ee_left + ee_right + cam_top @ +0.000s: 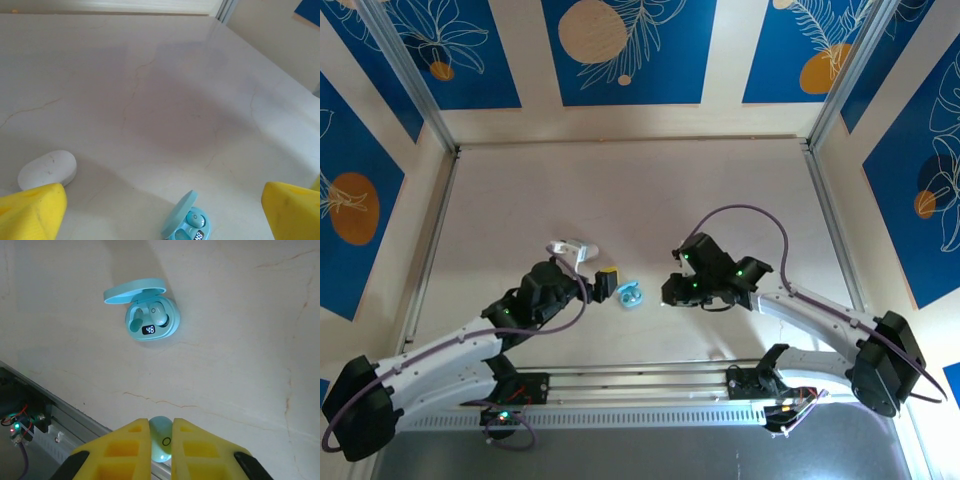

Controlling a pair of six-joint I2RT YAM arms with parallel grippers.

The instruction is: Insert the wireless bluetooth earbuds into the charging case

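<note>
A pale blue charging case (150, 315) lies open on the table, lid up and display lit. One pale blue earbud (159, 315) sits in its right socket. My right gripper (161, 432) is shut on another pale blue earbud (161, 440), held above the table short of the case. In the top view the case (630, 294) lies between my right gripper (667, 291) and my left gripper (598, 266). My left gripper (164, 200) is open with nothing between its fingers; the blue case (187, 222) with its seated earbud (196, 219) lies just below the gap.
A closed white oval case (47, 170) rests beside the left finger, and also appears behind my left gripper as the white case (570, 247). Metal frame rails (825, 190) border the table. The base rail (75, 412) runs under my right gripper.
</note>
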